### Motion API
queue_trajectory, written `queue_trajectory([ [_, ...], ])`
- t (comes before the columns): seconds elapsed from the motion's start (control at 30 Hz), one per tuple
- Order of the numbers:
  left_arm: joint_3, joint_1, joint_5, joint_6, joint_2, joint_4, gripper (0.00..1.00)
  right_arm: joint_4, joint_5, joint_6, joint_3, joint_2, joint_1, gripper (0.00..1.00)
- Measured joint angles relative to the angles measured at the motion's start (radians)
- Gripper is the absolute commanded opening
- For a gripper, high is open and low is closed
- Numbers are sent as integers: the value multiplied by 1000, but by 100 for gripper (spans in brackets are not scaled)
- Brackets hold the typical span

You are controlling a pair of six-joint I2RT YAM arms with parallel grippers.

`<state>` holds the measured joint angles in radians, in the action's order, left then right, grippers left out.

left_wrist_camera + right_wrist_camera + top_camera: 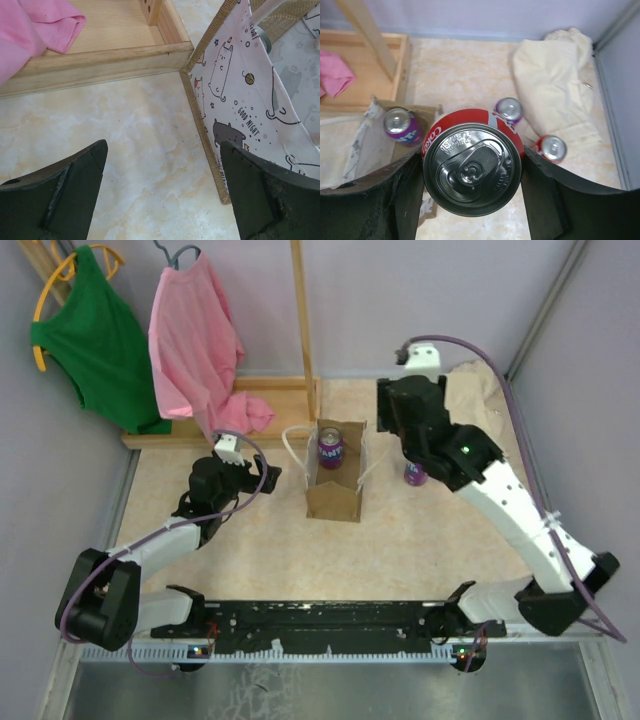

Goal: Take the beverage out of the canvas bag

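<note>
red can [472, 165] gripped by its sides in right gripper [472, 194], jaws closed on it, held up just right of canvas bag [335, 502] | purple can [331, 449] stands inside bag | left gripper [162, 195] spread wide, empty, beside bag wall | risk: set down blind, red can could topple loose purple can [509, 109] or loose red can [552, 147]; smooth sides could slip

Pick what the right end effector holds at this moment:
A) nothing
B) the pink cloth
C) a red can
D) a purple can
C: in the right wrist view, the red can sits between the two fingers of the right end effector, while a purple can stands inside the canvas bag.
</note>
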<state>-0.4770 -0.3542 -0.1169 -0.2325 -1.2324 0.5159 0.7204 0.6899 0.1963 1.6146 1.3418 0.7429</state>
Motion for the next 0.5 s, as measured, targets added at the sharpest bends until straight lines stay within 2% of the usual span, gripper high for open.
queue_trajectory([
  [0.1,0,0,0,0,0,0,100,23,25,38,-68,-111,-50,0],
  [0.27,0,0,0,0,6,0,100,86,4,111,-289,-285,-227,0],
  [0.33,0,0,0,0,7,0,100,118,-13,134,-392,-322,-282,0],
  [0.5,0,-1,-10,-1,7,0,100,137,-95,175,-582,-339,-323,0],
])
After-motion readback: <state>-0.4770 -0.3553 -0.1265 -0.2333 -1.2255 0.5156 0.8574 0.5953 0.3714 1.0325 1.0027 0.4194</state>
